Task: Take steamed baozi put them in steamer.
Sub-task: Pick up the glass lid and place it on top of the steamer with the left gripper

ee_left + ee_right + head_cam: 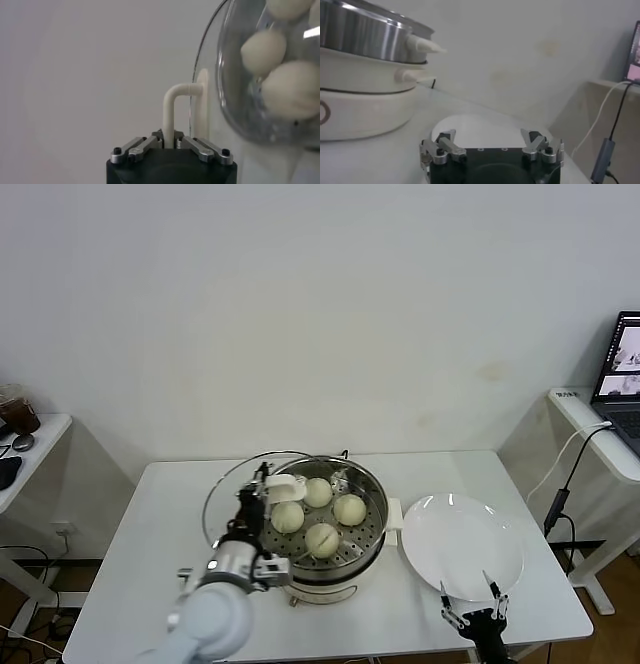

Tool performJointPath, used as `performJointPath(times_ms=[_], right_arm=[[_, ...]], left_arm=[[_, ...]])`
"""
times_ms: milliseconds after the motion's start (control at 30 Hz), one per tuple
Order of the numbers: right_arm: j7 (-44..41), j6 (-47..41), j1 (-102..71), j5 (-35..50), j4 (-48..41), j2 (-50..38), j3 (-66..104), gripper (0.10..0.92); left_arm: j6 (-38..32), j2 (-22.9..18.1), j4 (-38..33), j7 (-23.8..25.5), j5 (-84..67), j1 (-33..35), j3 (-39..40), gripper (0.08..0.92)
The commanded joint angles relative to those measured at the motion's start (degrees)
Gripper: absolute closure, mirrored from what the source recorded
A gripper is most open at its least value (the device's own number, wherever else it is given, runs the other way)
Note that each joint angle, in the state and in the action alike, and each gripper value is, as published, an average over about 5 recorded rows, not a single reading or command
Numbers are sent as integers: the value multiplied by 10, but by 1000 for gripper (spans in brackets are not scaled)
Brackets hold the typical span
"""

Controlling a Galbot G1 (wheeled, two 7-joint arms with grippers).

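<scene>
Several cream-white baozi [318,492] sit on the perforated tray inside the shiny steamer [372,534] at the table's middle. My left gripper [268,492] is shut on the white handle [176,107] of the round glass lid [215,502] and holds the lid tilted over the steamer's left side. Through the lid's glass [240,115] the baozi [264,50] show in the left wrist view. My right gripper [473,606] is open and empty at the table's front right, just in front of the white plate [460,544]. The steamer's side [365,37] shows in the right wrist view.
The flat white plate [485,132] lies empty right of the steamer. Side tables stand at far left and far right, with a laptop [622,374] and cables [556,504] on the right one. The white table [160,524] has bare surface around the steamer.
</scene>
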Motion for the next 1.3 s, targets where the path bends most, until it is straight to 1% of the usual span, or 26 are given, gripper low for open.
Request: performJointPath(times_ms=[33, 167, 467, 833, 1300], right_arm=[[4, 4, 4, -23, -7, 1, -3, 203], [4, 5, 4, -23, -7, 1, -6, 203], [4, 7, 5, -20, -11, 0, -5, 203], [3, 9, 3, -18, -13, -4, -6, 203], [2, 11, 2, -17, -13, -6, -9, 203]], left_arm=[[25, -116, 58, 50, 135, -51, 92, 822], [24, -137, 77, 48, 151, -51, 95, 822], [22, -157, 107, 47, 175, -52, 99, 822], [14, -160, 133, 41, 195, -50, 89, 822], [10, -163, 142, 35, 197, -40, 79, 822]])
